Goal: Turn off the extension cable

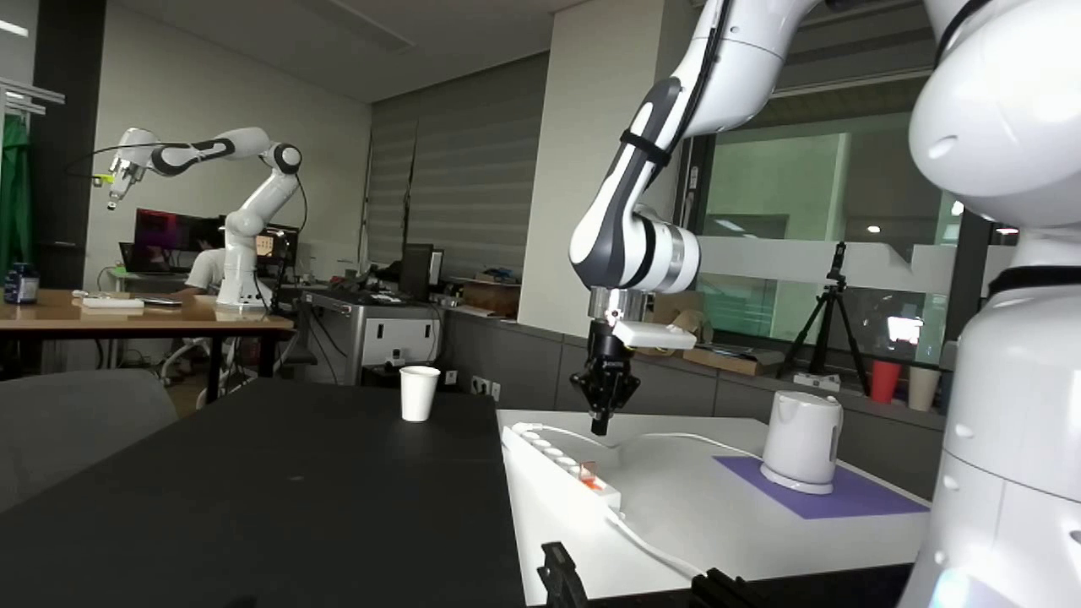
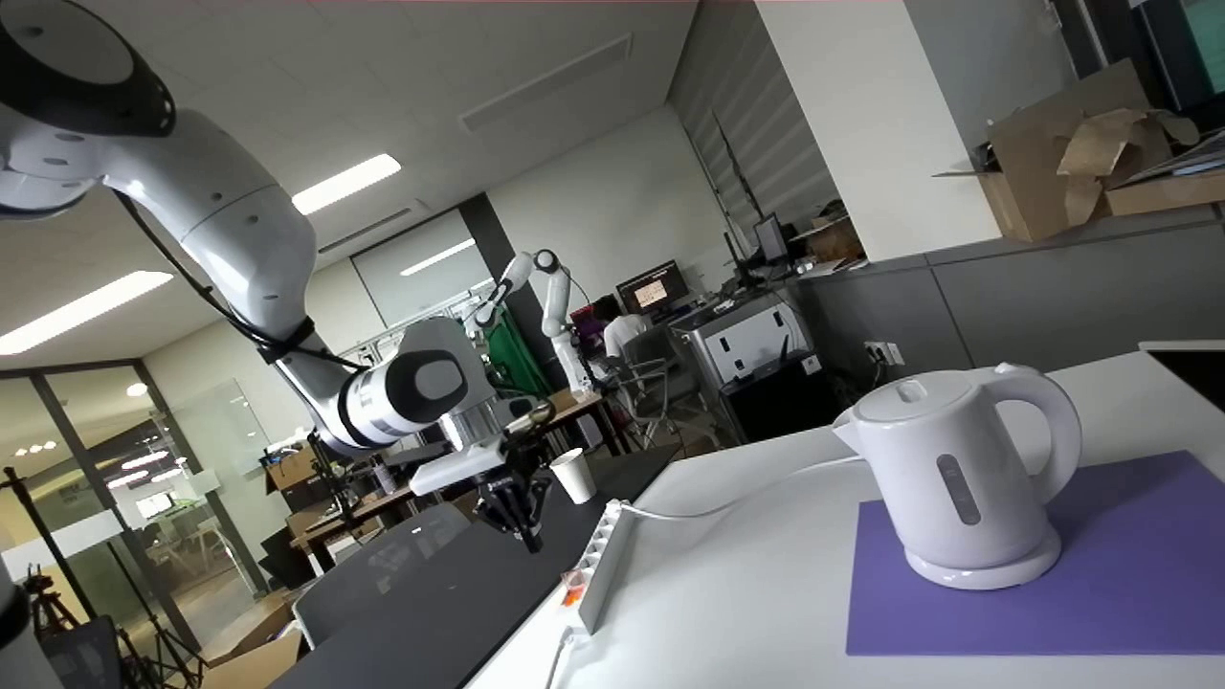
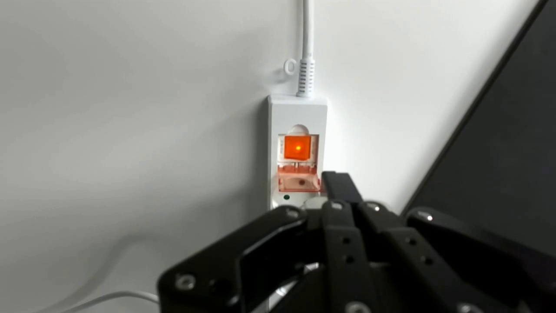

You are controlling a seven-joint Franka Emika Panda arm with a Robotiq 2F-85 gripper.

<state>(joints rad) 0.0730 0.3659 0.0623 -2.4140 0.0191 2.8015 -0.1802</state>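
The extension cable (image 1: 561,458) lies along the left edge of the white table (image 1: 676,507), beside the black table (image 1: 253,498). At its near end, the orange switch (image 3: 297,148) shows a bright glowing spot, and its see-through red cover (image 3: 298,180) stands flipped open. The jaws are closed, tip against tip, in the air above the extension cable. A white cord (image 1: 688,436) runs from its far end toward the kettle (image 1: 798,439), upright at the right on a purple sheet (image 1: 853,498). A white cup (image 1: 418,395) stands on the black table.

Ceiling lights (image 2: 346,184), pale wall (image 1: 253,101), grey chair (image 1: 76,431), window (image 1: 773,181)
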